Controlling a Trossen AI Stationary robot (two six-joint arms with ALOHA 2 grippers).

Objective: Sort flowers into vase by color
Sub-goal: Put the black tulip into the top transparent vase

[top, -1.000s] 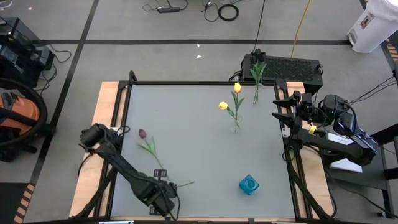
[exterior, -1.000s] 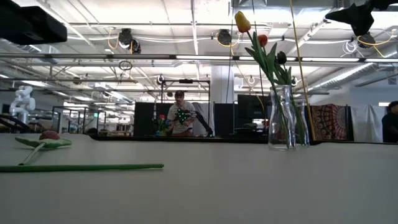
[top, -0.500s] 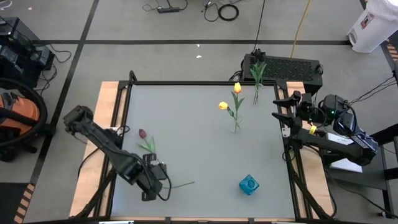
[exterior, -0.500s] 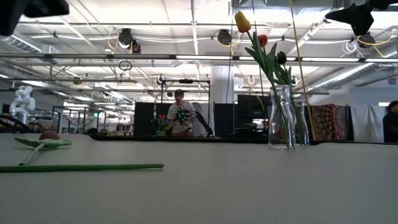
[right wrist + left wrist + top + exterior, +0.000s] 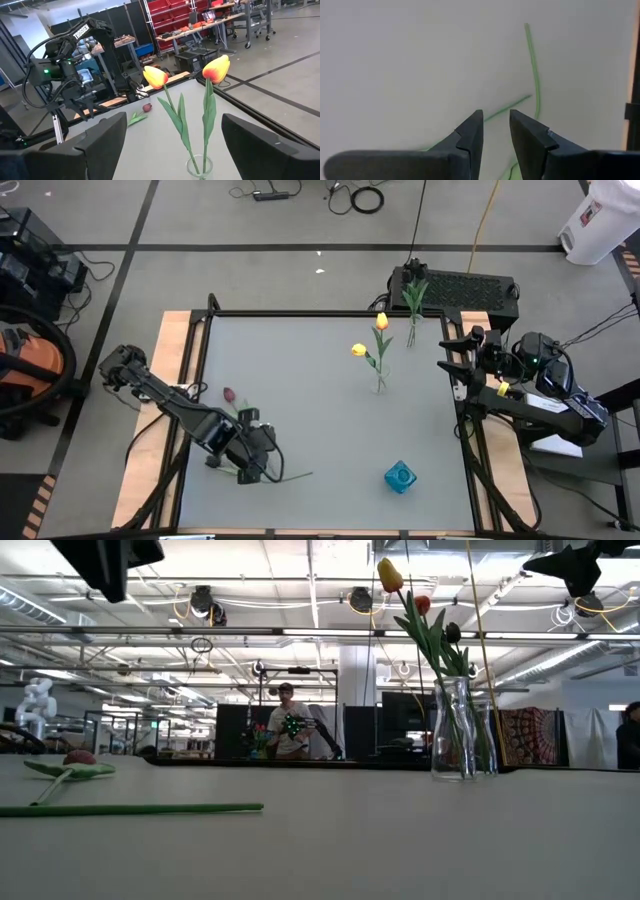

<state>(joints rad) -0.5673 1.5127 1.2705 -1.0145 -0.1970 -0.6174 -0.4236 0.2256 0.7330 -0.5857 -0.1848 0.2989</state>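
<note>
Your left arm reaches across the counter [image 5: 320, 410] from its left edge, elbow bent, its pincer [image 5: 262, 464] pointing down over the stem of a pinkish-red tulip [image 5: 229, 395] lying flat; the fingers [image 5: 470, 132] stand slightly apart, gripping nothing. Further right, two yellow tulips [image 5: 381, 321] stand in a clear vase [image 5: 380, 385], with a blue vase [image 5: 400, 476] nearer the front. Your right arm waits past the right edge, its pincer [image 5: 452, 354] spread wide and empty.

Blue cup [image 5: 400, 477] on table [image 5: 300, 380], orange vacuum [image 5: 25, 370], black case
</note>
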